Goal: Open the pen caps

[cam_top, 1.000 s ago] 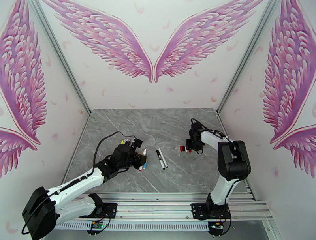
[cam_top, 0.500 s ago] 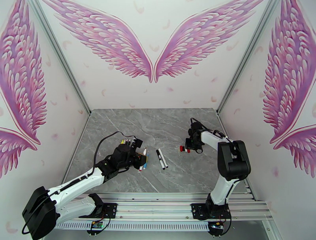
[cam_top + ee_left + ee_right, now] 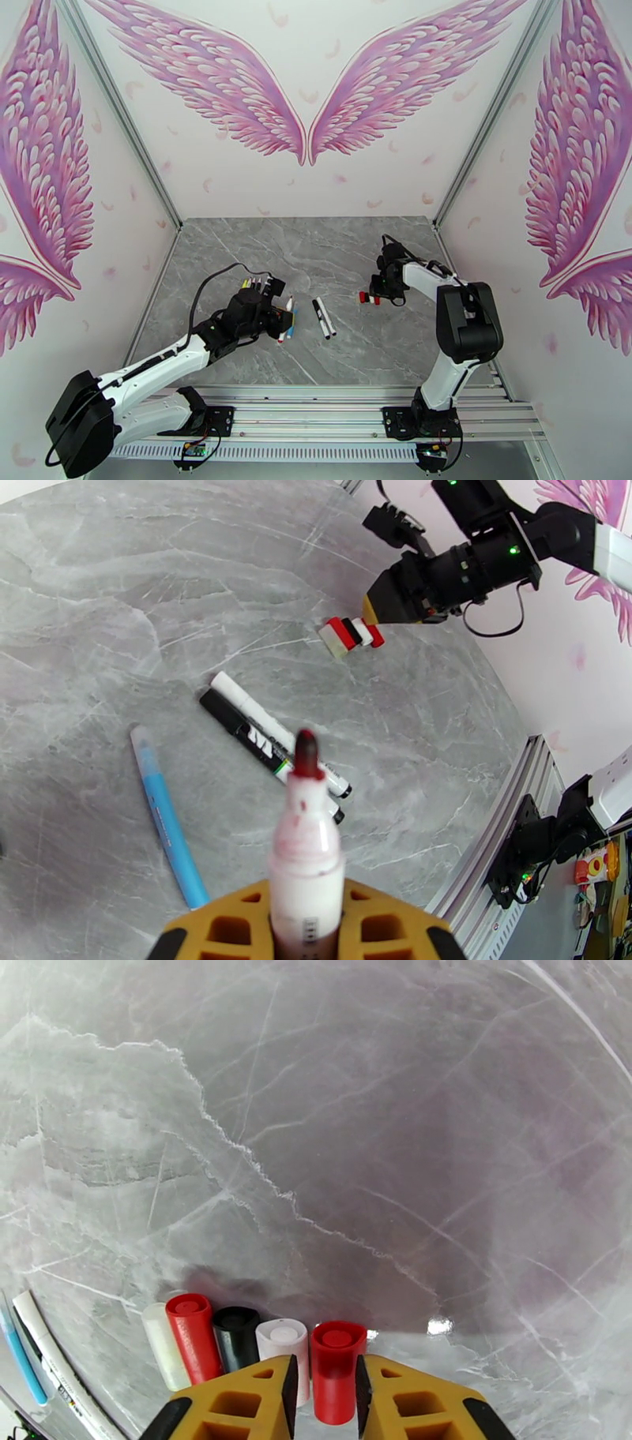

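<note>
My left gripper [image 3: 304, 942] is shut on a white-barrelled pen [image 3: 304, 851] that points upward, its dark red tip bare. On the table, a row of pen caps [image 3: 237, 1337] lies side by side: translucent white, red, black and white. A further red cap [image 3: 336, 1374] sits at the end of the row between the fingers of my right gripper [image 3: 324, 1386], which stand slightly open with a thin gap on the cap's left side. From above, the cap row [image 3: 365, 298] lies just left of the right gripper [image 3: 378, 294].
A blue pen [image 3: 166, 819] lies flat on the grey marble table [image 3: 118, 598]. Right of it are a black pen and a white pen [image 3: 268, 740], side by side. Metal rails [image 3: 316, 410] run along the near edge.
The right wrist has drifted very slightly toward the back. The left arm and its pen have not moved.
</note>
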Robot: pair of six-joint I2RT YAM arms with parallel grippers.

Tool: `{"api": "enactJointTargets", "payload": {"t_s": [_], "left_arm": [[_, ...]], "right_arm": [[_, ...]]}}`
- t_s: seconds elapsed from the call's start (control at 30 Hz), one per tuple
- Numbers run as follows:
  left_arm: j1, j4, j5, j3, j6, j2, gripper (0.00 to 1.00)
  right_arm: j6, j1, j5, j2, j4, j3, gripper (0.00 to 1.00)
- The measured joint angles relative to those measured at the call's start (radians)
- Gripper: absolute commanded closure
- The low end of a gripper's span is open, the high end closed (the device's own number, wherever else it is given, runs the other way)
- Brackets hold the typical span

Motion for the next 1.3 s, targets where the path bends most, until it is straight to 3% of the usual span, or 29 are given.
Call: {"api": "enactJointTargets", "payload": {"t_s": [0.3, 0.57, 0.77, 1.03, 1.3], "left_arm": [[0.0, -0.154, -0.139, 0.087, 0.005, 0.077, 1.0], [0.012, -0.252, -0.3, 0.225, 0.043, 0.246, 0.99], [0.029, -0.303, -0.425, 0.313, 0.062, 0.379, 0.99], [0.077, -0.333, -0.545, 0.386, 0.078, 0.536, 0.98], [0.118, -0.358, -0.624, 0.453, 0.081, 0.645, 0.98]], "right_arm": [[0.049, 0.011, -0.03, -0.267, 0.074, -0.158, 0.56], [0.114, 0.093, -0.119, -0.576, 0.143, -0.336, 0.25], [0.163, 0.208, -0.184, -0.733, 0.202, -0.416, 0.01], [0.245, 0.365, -0.267, -0.818, 0.352, -0.517, 0.01], [0.294, 0.461, -0.261, -0.829, 0.434, -0.529, 0.01]]}}
